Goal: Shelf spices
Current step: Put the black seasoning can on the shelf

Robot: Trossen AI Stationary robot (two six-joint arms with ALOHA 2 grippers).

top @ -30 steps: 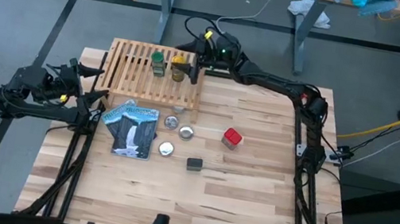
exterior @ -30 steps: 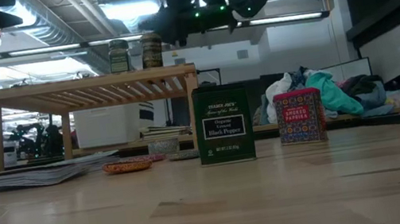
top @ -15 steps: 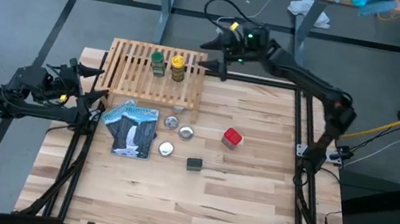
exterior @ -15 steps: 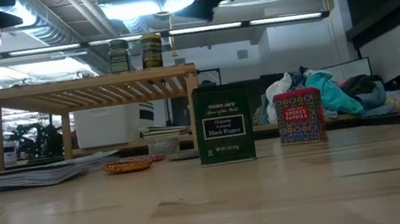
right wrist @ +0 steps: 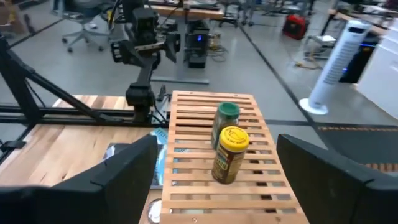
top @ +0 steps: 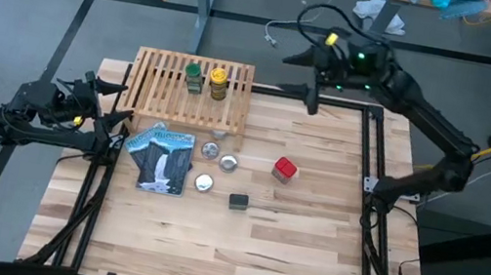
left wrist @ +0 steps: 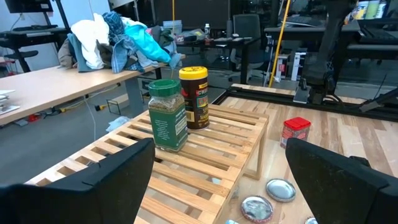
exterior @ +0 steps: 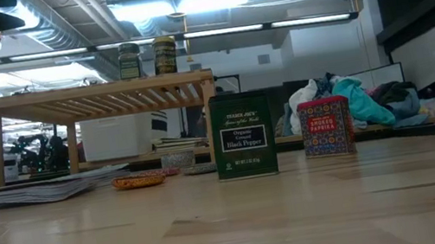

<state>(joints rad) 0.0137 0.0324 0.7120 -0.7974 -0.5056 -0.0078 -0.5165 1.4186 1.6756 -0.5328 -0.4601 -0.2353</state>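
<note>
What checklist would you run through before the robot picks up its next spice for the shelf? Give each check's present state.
1. Right hand empty and open: ok; it hangs above the table's far edge, beside the shelf.
2. Left hand out of the way: ok; it waits open at the table's left edge.
3. Green-capped jar and yellow-capped jar upright on the shelf: ok.
4. Red tin and black tin upright on the tabletop, not yet shelved: ok to grasp.
5. Free slats for more spices: ok; bare slats show around both jars.
6. Clear approach to the red tin: ok; the small round tins lie apart from it.
</note>
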